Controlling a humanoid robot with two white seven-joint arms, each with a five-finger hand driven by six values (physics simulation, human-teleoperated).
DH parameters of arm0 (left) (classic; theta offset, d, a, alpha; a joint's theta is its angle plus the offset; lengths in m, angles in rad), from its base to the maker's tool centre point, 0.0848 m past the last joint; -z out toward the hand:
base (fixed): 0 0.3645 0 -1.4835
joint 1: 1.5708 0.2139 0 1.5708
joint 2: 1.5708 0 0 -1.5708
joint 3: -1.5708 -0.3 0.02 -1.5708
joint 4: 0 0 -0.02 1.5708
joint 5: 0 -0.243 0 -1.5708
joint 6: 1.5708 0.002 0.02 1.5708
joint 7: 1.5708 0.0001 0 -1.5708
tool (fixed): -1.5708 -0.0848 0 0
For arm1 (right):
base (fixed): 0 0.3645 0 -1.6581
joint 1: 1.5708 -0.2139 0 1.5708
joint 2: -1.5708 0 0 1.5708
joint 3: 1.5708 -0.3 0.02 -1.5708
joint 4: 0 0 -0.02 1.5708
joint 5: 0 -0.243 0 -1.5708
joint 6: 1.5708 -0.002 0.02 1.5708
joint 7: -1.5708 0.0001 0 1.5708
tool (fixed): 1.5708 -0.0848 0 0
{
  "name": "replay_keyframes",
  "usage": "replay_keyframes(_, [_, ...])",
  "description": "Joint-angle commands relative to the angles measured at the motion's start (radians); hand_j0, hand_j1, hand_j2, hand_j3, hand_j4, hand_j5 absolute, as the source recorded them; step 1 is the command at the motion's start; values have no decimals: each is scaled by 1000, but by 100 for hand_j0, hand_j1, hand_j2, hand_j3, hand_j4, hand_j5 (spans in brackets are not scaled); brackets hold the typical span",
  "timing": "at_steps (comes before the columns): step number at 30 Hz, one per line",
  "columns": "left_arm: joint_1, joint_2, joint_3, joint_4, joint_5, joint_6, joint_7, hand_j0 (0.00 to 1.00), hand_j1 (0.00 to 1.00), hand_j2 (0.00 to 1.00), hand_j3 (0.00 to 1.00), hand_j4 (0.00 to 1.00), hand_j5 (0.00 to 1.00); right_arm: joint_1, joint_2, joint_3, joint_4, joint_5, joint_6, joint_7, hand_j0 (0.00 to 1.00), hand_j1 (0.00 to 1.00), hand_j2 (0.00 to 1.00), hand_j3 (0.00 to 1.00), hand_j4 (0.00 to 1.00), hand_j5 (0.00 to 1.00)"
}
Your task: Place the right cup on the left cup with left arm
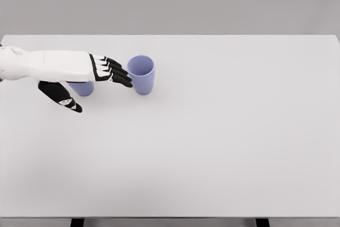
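Observation:
Two lavender cups stand on the white table (223, 142). The right cup (142, 74) is upright and fully visible at the left-centre. The left cup (82, 88) is mostly hidden behind my left hand, only its lower part showing. My left hand (101, 90) reaches in from the left edge, fingers (118, 73) spread and pointing right, their tips touching or almost touching the right cup's left side. The thumb (65, 98) hangs down in front of the left cup. The hand holds nothing.
The table's far edge runs behind the cups; its front edge lies at the bottom of the view, with two dark legs below. A grey wall stands behind.

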Motion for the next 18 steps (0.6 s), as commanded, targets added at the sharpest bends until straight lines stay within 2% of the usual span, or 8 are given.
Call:
replay_keyframes(1, [-9,-3,0,1,17,3,0,100,100,100,100,100,100,2,0,1,3,0,0,0,100,100,100,100,100,100])
replay_keyframes(3, [-35,-49,0,7,14,3,0,100,100,100,100,100,100,31,0,-3,10,-3,1,-1,100,100,100,100,100,100])
replay_keyframes(5, [-66,-115,0,27,8,3,0,100,100,100,100,100,100,31,0,-2,9,-1,1,0,100,100,100,100,100,100])
replay_keyframes(8, [-72,-135,-4,34,3,3,0,100,100,100,100,100,100,31,0,-2,10,-1,1,-1,100,100,100,100,100,100])
replay_keyframes(11, [-77,-203,-41,118,-12,3,0,100,100,100,100,100,100,31,0,0,9,-1,1,-1,100,100,100,100,100,100])
replay_keyframes(14, [-95,-224,-41,193,-12,3,0,100,100,100,100,100,100,31,0,0,10,-1,1,-1,100,100,100,100,100,100])
replay_keyframes(18, [-104,-230,-27,167,-14,3,0,100,100,100,100,100,100,31,0,-2,10,-1,1,0,100,100,100,100,100,100])
